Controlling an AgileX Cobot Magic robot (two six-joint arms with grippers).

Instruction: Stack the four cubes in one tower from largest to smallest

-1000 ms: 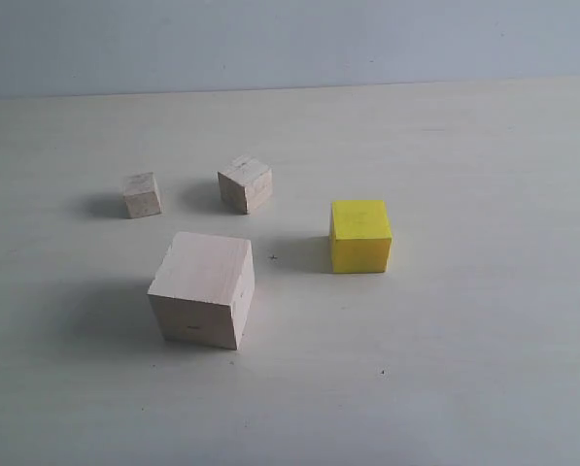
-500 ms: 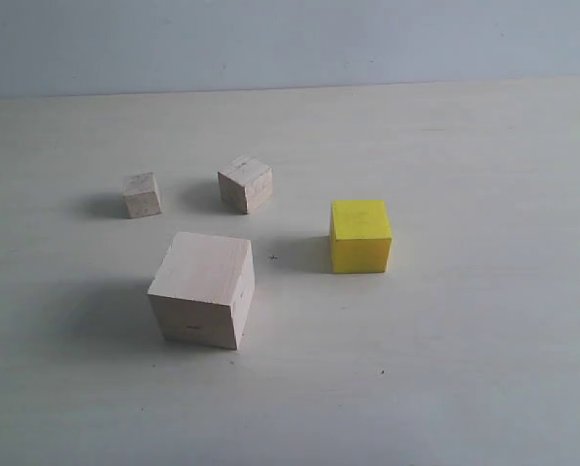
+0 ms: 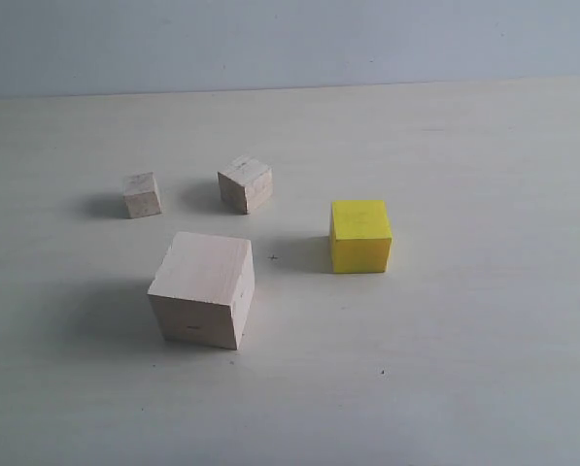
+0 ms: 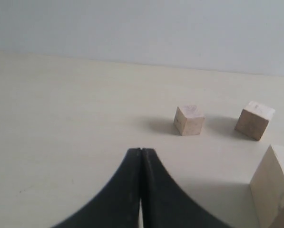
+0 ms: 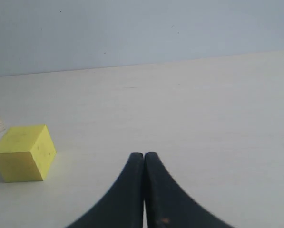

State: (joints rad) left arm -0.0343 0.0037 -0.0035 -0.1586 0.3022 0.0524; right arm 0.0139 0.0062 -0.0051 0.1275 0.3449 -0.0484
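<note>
Four cubes sit apart on the table (image 3: pixel 464 340) — large wood cube (image 3: pixel 202 289) nearest, yellow cube (image 3: pixel 359 235), small cube (image 3: pixel 245 183), smallest cube (image 3: pixel 142 194). Left claw (image 4: pixel 141 156) and right claw (image 5: pixel 144 159) are pinched closed, empty. Risk — swapping the look-alike small ones would break the order.

Bench (image 3: pixel 484 349) brightly and evenly lit by soft, diffuse light. Soft-edged shadows thrown leftward in exterior view by large pale wood cube (image 3: pixel 204 288), yellow cube (image 3: pixel 359 235), smallest wood cube (image 3: pixel 142 194) and second small wood cube (image 3: pixel 245 183); light source thus placed at right. Exterior view rendered slightly soft, with fine grain. In wrist views, left pincer (image 4: pixel 141 159) and right pincer (image 5: pixel 144 161) reduced to dark, near-featureless shapes close to lens.
</note>
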